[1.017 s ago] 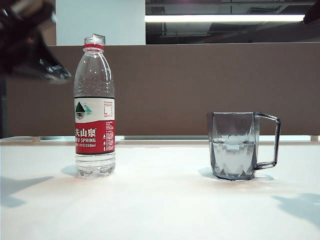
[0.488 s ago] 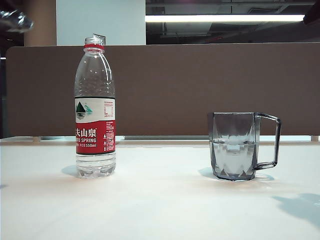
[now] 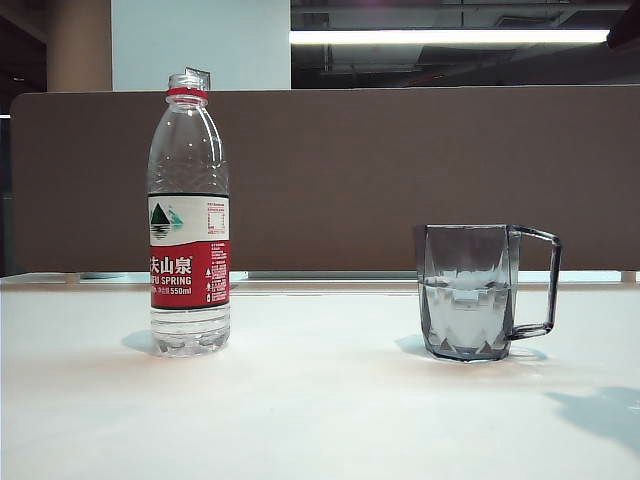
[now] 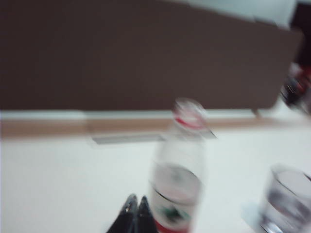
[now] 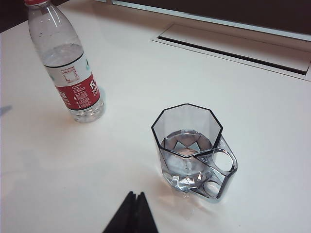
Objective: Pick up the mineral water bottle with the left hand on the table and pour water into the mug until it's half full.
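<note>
The mineral water bottle (image 3: 189, 215) stands upright and uncapped on the left of the table (image 3: 320, 400), well apart from the mug (image 3: 470, 292) on the right, which already holds water to about its middle. So the pour looks done and, as far as I can judge, nothing remains. The left gripper (image 4: 136, 216) hangs near the bottle, pressed together and empty; the right gripper (image 5: 134, 211), likewise closed on nothing, hovers near the mug.

One bottle (image 3: 189, 215), one mug (image 3: 470, 291), two end effectors (image 4: 136, 213) (image 5: 135, 209).
</note>
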`<action>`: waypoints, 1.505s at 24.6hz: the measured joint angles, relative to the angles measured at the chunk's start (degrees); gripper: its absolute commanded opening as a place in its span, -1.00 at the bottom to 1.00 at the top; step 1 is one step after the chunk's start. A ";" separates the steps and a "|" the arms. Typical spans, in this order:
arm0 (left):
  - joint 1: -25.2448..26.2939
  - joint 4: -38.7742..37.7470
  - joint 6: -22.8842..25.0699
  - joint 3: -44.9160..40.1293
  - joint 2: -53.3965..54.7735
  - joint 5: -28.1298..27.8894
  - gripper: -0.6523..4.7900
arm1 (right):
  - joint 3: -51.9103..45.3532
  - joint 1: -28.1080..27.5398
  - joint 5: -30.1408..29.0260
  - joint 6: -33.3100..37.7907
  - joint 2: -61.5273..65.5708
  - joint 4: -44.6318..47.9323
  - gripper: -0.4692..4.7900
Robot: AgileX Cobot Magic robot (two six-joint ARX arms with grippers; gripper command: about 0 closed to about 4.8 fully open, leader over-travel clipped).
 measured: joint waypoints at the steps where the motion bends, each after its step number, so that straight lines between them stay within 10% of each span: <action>1: 1.66 0.07 0.07 -0.26 -1.57 0.02 -0.78 | 0.00 0.00 0.00 0.00 0.00 0.00 -0.85; 14: 15.08 5.75 4.59 -9.09 -5.97 -0.02 -0.78 | 0.00 0.00 0.00 0.00 0.00 0.00 -0.85; 37: 17.00 8.11 6.21 -12.07 -5.92 -0.02 -0.78 | 0.00 0.00 -0.02 0.02 0.02 0.00 -0.85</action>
